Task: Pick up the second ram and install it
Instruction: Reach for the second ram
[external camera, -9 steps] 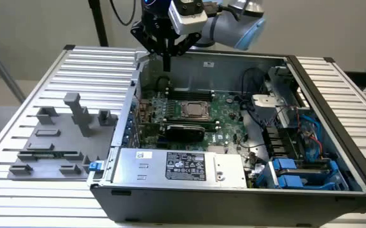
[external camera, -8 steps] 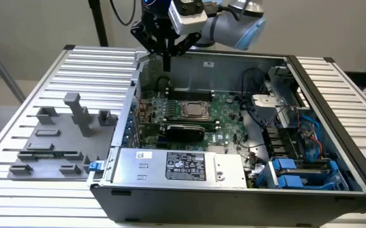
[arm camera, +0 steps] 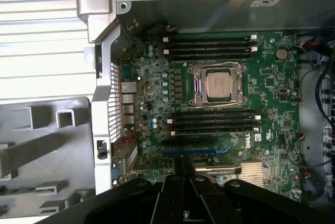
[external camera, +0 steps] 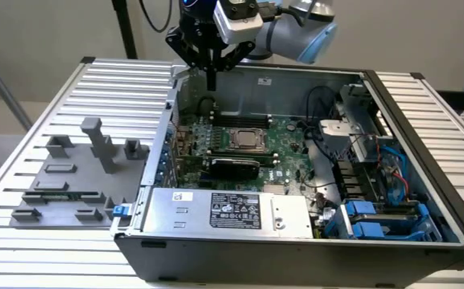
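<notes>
With our fingers [external camera: 212, 79] pressed together and holding nothing above the open case [external camera: 296, 253], we risk knocking the second ram [external camera: 65, 194] in its grey holder [external camera: 55, 211] if they arrive unopened.

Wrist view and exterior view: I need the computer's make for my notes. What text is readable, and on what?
"DELL": white print on the motherboard.
Power supply label: print too small to read.
Case-wall sticker: blurred.
</notes>
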`<state>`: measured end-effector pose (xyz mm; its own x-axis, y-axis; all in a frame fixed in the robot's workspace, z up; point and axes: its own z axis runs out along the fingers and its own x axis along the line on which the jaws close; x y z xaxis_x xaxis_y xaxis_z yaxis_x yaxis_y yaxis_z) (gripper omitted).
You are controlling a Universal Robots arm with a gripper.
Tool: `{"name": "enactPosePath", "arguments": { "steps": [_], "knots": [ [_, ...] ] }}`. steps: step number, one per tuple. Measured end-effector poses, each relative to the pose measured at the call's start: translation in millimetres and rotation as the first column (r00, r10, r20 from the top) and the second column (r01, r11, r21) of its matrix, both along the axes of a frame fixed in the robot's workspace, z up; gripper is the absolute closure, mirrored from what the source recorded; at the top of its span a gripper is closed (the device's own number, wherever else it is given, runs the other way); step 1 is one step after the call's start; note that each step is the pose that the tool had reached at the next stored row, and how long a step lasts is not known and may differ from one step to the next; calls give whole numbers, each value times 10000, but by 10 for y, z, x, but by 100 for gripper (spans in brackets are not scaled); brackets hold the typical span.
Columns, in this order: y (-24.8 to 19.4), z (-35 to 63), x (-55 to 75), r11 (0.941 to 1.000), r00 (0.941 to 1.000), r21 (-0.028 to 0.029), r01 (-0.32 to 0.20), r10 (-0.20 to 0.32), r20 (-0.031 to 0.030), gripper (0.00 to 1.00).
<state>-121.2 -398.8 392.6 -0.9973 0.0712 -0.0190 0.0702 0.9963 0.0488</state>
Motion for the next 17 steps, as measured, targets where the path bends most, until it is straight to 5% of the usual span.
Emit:
{"name": "enactPosePath", "arguments": {
  "steps": [3, 7, 11, 17],
  "knots": [
    [-27, 2, -4, 10000, 10000, -3, 1, -1, -2, 89],
    [-135, 0, -80, 10000, 10000, -1, 2, -2, 1, 89],
    [-227, 0, -241, 10000, 10000, -1, 0, 0, 0, 89],
    [-307, 0, -515, 10000, 10000, 1, 0, 0, 9, 89]
  ]
}}
